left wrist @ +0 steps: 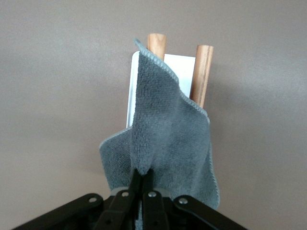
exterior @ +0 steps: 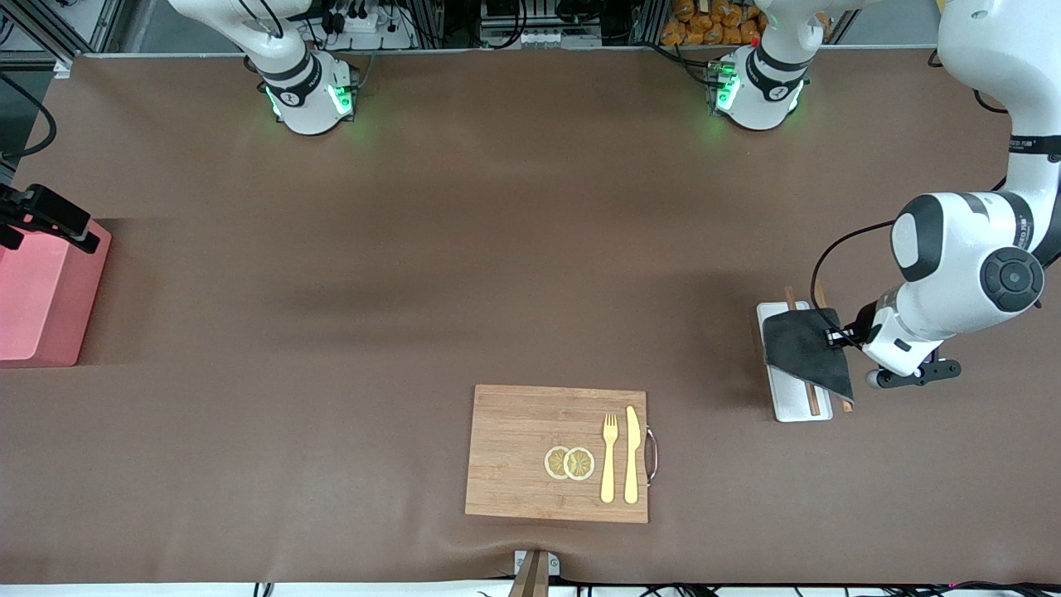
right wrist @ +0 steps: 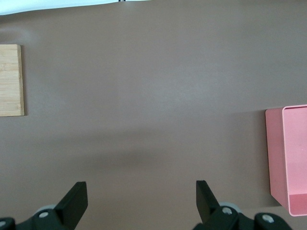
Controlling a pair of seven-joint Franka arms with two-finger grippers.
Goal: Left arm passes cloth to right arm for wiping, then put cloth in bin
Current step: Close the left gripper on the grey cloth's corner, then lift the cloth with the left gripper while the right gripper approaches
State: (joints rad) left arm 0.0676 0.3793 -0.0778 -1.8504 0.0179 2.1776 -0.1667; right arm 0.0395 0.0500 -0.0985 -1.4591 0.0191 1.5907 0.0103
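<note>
Left gripper jaws pinch the cloth over the white tray (wooden rods beneath). Right gripper, jaws wide, waits near the bin. Risk: the thin edge-grip slipping during handover.

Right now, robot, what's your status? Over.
Left end effector shut on cloth over white tray. Right end effector open, waiting over bare table near bin. Nothing blocking.
</note>
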